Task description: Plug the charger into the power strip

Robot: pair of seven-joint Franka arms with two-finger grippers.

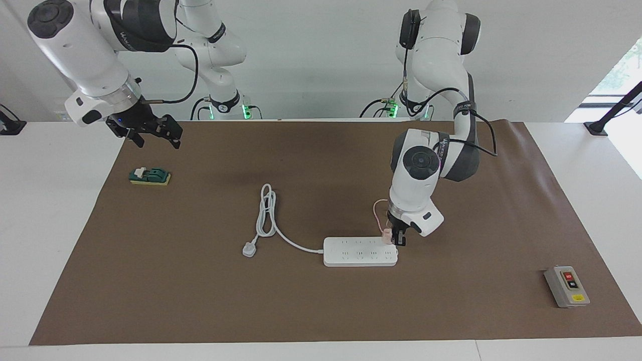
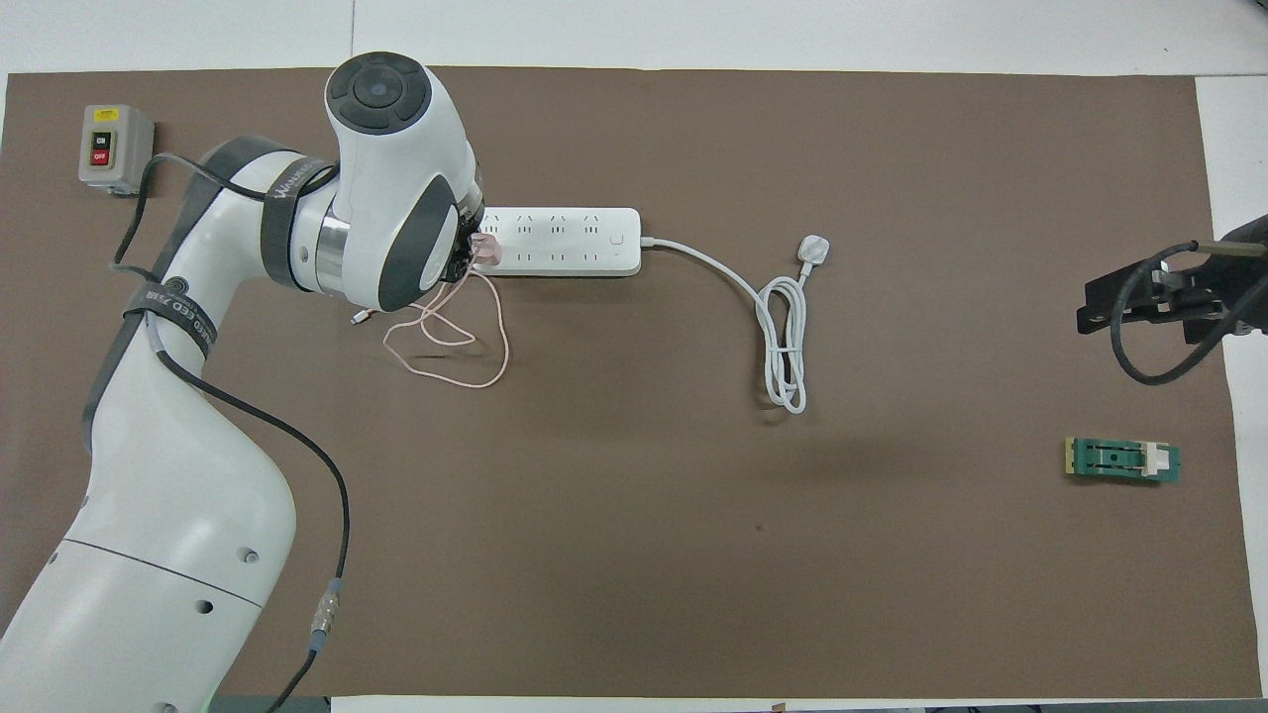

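Left gripper (image 1: pixel 396 239) clamped on charger (image 1: pixel 387 235), low over power strip (image 1: pixel 360 251) at its end toward left arm's end of desk (image 1: pixel 30 210). Charger at strip's edge nearer robots; whether seated in socket, cannot tell. Pink cable (image 2: pixel 446 342) looped on brown mat (image 1: pixel 321 311), nearer robots than strip. Right gripper (image 1: pixel 150 131) waiting wide open, raised over middle of mat's right side, well apart from strip.
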